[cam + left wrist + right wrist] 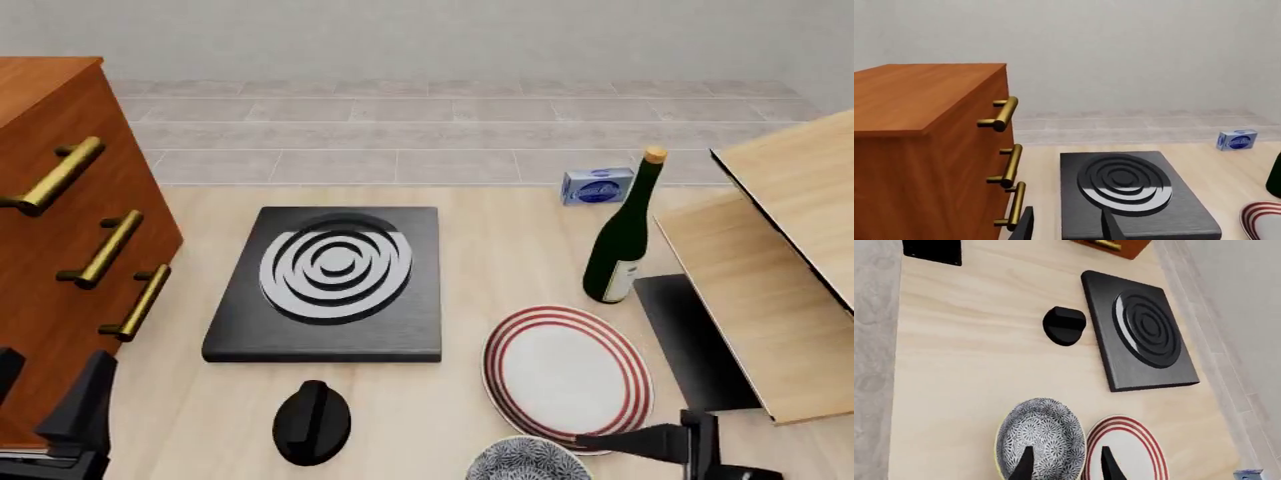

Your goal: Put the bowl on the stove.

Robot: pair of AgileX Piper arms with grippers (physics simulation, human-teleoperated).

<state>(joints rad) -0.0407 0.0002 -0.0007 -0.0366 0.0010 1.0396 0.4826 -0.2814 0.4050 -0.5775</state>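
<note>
The bowl, dark speckled grey and white, sits on the table at the front edge, against the plate's near-left side; the front view shows only its far part. My right gripper is open over the bowl's plate-side rim, one finger over the bowl's inside and the other over the plate; whether it touches I cannot tell. The stove, a black slab with one ringed burner, lies left of centre with nothing on it. My left gripper is open, low at the front left beside the cabinet, facing the stove.
A white plate with red rings lies right of the stove. A black knob sits in front of the stove. A green bottle and blue box stand behind the plate. A wooden drawer cabinet fills the left, wooden boards the right.
</note>
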